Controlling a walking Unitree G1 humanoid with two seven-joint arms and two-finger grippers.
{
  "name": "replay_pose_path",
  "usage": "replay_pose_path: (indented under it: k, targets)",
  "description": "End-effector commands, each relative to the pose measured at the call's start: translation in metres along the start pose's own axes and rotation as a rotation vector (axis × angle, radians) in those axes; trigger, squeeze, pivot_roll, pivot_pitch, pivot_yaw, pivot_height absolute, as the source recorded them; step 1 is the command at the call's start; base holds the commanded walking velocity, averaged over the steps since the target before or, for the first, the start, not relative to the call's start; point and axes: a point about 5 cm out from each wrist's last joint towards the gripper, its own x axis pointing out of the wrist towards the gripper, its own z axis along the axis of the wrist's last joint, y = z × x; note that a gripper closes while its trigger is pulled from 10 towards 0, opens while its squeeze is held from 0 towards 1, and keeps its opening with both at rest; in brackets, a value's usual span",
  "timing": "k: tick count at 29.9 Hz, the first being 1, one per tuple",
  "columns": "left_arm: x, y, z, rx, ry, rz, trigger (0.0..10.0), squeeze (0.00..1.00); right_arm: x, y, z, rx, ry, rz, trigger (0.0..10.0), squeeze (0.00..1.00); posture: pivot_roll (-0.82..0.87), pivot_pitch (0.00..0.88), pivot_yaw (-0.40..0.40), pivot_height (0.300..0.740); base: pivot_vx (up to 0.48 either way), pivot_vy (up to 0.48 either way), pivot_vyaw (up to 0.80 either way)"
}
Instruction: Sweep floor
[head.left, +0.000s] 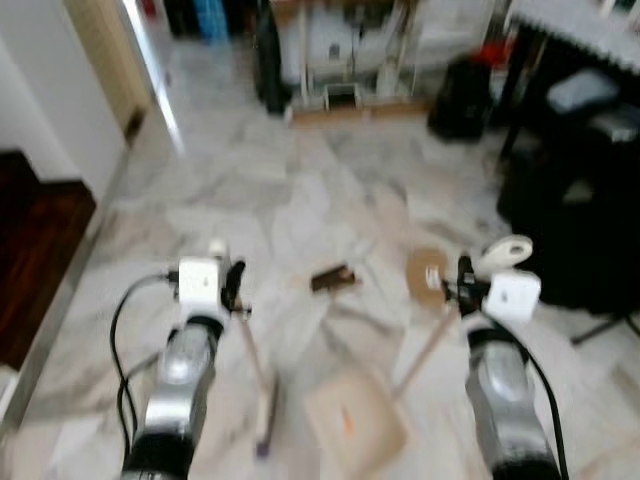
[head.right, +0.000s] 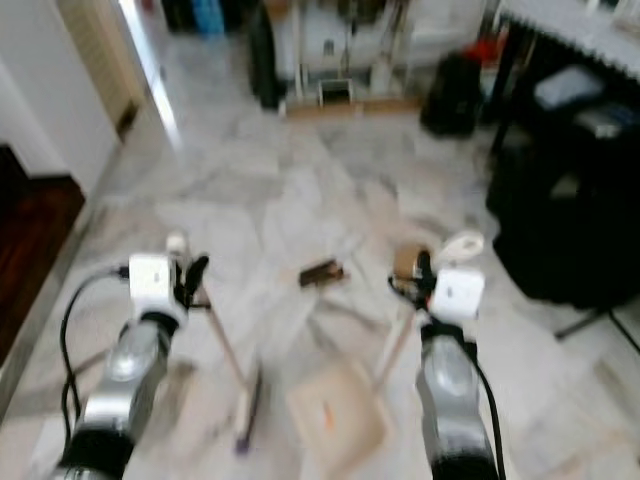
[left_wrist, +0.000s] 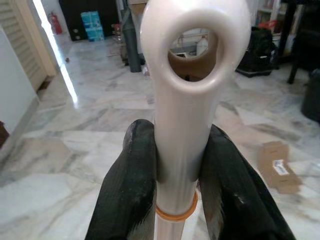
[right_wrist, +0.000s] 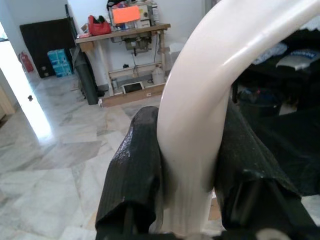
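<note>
Left jaws (left_wrist: 180, 190) grip broom handle (left_wrist: 187, 100); right jaws (right_wrist: 192, 185) grip dustpan handle (right_wrist: 210, 95).

Cardboard box (left_wrist: 275, 167), black bag (head.left: 460, 100), wooden workbench (right_wrist: 125, 35)

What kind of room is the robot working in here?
Probably a room in a home, used partly for sewing or storage. It has a polished marble floor, a wooden worktable with a sewing machine on it, and a louvred door.

Head views blurred — small dark object (head.left: 333, 278) on floor unidentifiable; broom head (head.left: 265, 415) smeared, bristles indistinct.
</note>
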Motion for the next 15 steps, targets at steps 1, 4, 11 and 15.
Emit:
replay_pose_path:
  k: [1, 4, 11, 15]
  targets:
    - [0.0038, -0.0059, 0.0111, -0.011, -0.053, -0.015, 10.0, 0.0, 0.003, -0.0045, 0.0097, -0.037, -0.051, -0.003, 10.0, 0.0, -0.09, 0.0, 0.049, 0.74, 0.36, 0.0, 0.0]
    - [0.004, -0.0063, 0.0107, -0.012, -0.051, -0.015, 10.0, 0.0, 0.0027, -0.003, 0.0106, -0.037, -0.056, 0.005, 10.0, 0.0, -0.09, 0.0, 0.051, 0.74, 0.36, 0.0, 0.38]
    - [0.0058, -0.0079, 0.0115, -0.011, -0.05, -0.017, 10.0, 0.0, 0.0038, -0.0047, 0.0095, -0.016, -0.046, -0.007, 10.0, 0.0, -0.09, 0.0, 0.049, 0.74, 0.363, 0.0, 0.09]
    - [0.006, -0.0078, 0.0112, -0.013, -0.05, -0.015, 10.0, 0.0, 0.0044, -0.0048, 0.0098, -0.012, -0.047, -0.01, 10.0, 0.0, -0.09, 0.0, 0.048, 0.74, 0.36, 0.0, 0.0]
